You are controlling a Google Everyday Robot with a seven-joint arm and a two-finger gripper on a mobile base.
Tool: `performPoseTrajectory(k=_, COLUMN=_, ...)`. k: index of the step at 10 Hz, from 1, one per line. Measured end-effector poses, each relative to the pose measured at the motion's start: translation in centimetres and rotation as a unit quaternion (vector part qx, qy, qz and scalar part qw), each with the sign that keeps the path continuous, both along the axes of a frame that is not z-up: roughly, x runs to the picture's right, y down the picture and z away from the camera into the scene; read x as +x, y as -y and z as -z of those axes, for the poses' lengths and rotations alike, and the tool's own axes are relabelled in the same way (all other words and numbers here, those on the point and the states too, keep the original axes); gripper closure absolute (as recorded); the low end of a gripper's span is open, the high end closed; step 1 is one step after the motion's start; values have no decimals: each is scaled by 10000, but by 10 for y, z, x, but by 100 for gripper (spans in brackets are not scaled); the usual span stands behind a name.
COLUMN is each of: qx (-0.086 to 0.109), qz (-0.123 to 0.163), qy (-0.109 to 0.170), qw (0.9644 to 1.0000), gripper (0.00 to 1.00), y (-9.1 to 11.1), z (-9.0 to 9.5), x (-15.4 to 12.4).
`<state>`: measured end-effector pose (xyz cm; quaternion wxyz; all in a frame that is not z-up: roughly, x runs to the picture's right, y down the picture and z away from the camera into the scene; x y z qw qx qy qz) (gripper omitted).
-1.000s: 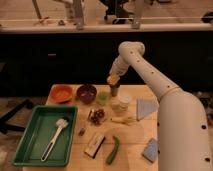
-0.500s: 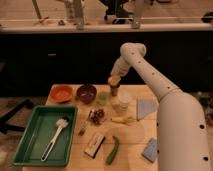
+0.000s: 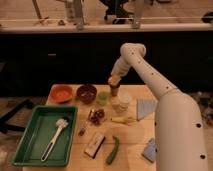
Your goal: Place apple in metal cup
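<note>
**Above the metal cup, the apple sits gripped at the far end of the table**

Nearest the camera, well in front of the fingers, the white arm (image 3: 172,115) fills the right side, with a blue-grey sponge (image 3: 150,150) beside it at the table's front edge. A long green vegetable (image 3: 113,150) and a small flat packet (image 3: 94,145) lie just left of that. Further left, a green tray (image 3: 30,145) holds a white brush (image 3: 55,135).

Closer to the fingers, a pale banana (image 3: 123,120) lies on the wooden table (image 3: 132,137), with a fork (image 3: 86,125) and a dark cluster of small items (image 3: 98,115) to its left. A folded grey-blue cloth (image 3: 146,107) lies to the fingers' right and in front of them.

Just in front of and below the fingers stands a white cup (image 3: 120,103), and a small green cup (image 3: 103,97) is just to its left. Left of the fingers, a dark bowl (image 3: 86,93) and an orange bowl (image 3: 61,93) stand side by side.

At the far edge, the gripper (image 3: 115,80) points down with its fingers clenched around the apple (image 3: 115,81), a small yellow-orange fruit. Directly beneath it is the metal cup (image 3: 115,91), dark and narrow, partly hidden behind the white cup. Whether the apple touches the cup's rim cannot be told.
</note>
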<state>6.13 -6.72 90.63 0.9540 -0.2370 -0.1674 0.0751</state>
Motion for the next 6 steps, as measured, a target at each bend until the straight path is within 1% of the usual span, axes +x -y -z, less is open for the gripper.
performPoseTrajectory(k=5, qx=-45, qz=20, qy=-12, qw=10000, gripper=100, y=-2, z=-10, x=-2)
performPoseTrajectory(k=6, qx=-60, qz=25, qy=-12, qw=10000, gripper=99, y=-2, z=-12, x=-2)
